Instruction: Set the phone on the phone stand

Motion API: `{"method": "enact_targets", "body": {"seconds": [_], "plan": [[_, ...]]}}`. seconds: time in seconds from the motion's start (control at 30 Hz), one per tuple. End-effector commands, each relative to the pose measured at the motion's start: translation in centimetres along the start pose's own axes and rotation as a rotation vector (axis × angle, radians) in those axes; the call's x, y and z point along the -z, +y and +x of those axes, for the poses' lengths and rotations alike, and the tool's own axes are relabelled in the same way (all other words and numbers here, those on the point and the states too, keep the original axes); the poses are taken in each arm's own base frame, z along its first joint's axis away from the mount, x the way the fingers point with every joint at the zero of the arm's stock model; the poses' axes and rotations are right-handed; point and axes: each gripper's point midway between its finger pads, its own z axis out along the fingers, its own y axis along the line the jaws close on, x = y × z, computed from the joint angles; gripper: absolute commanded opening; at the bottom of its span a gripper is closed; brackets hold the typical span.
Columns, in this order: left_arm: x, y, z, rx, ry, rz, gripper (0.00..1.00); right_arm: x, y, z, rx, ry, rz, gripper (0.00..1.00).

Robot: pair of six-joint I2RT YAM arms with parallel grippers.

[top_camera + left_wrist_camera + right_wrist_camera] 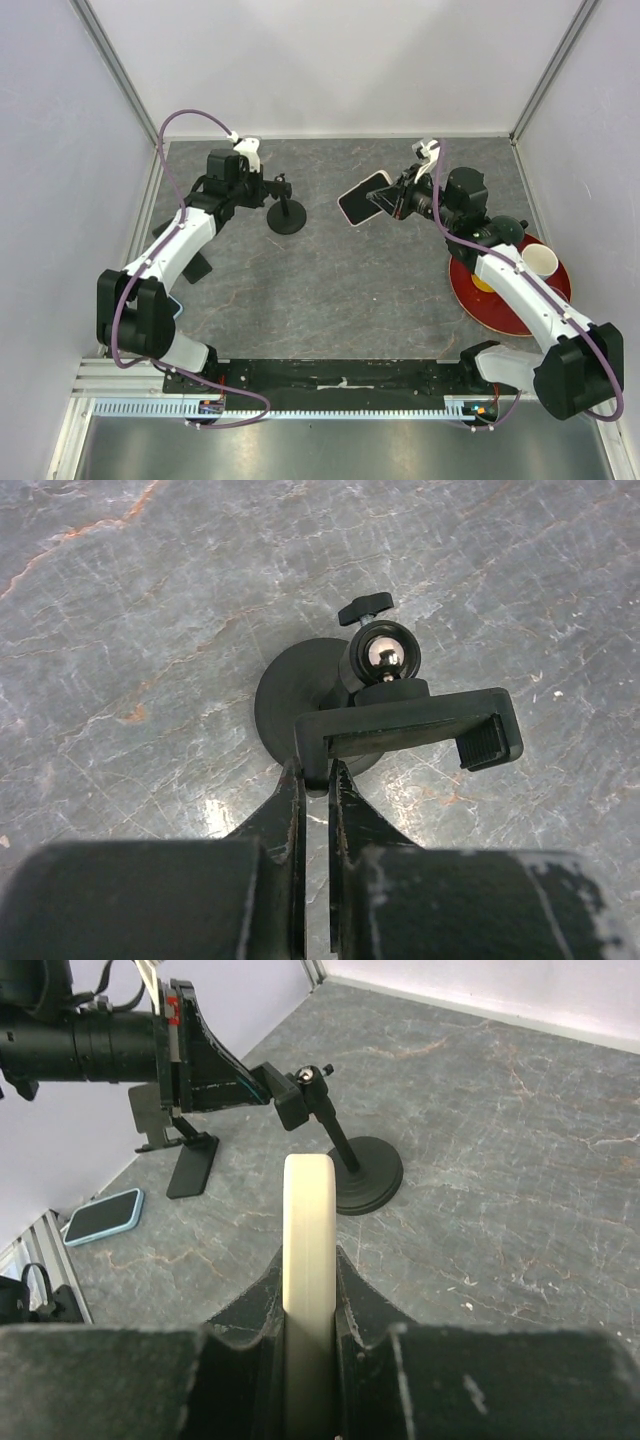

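**Phone Aloft, Stand Braced**

The phone (363, 197), in a pale case, was off the worktop (330, 300). It was held tilted in the air over the far middle of the worktop. The right tool (310, 1278) pinched it on its front and back faces near one end, leaving the other end free.

The phone stand (287, 218) stood near the far edge, left of the middle, on its round base (290, 695). The left tool (315, 772) was pressed together on the left end of its cradle (410, 725), apparently steadying it.

The phone looked like a stiff, flat slab, fairly light, with a breakable glass face and a smooth case. Pinched at one end, it could probably swivel or slide between the fingers. A hold nearer its middle would likely be surer, but it would get in the way of the cradle. The stand looked top-heavy on its thin stem, so bracing the cradle seemed sensible.

- **Phones:** two, the held one and a blue-cased phone (100, 1217) lying flat by the left edge.
- **Stands:** two, the ball-head one and a flat black easel stand (185, 1155), also by the left edge.
- **Other things:** one red plate (492, 312) at the right edge, carrying one white cup (541, 262).
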Motion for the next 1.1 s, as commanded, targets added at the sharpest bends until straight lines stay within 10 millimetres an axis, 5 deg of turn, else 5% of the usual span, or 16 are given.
{"method": "enact_targets", "body": {"seconds": [0.0,0.3,0.5,0.73,1.07], "plan": [[1.5,-4.6,-2.8,-0.057,-0.086,0.173,0.02,0.1,2.1,-2.9,0.123,-0.054,-0.101,0.0],[2.5,-12.1,-0.1,-0.169,-0.01,0.325,0.02,-0.6,4.4,-2.2,0.184,-0.023,-0.189,0.0],[2.8,-14.1,0.6,-0.191,0.023,0.364,0.02,-0.3,4.3,-3.0,0.196,-0.056,-0.147,0.0],[4.0,-14.4,-0.2,-0.192,0.017,0.379,0.5,1.2,4.3,-4.4,0.234,-0.107,-0.088,0.0],[4.0,-14.2,-0.2,-0.207,0.013,0.373,0.34,1.2,5.1,-4.6,0.217,-0.101,-0.124,0.0]]}}
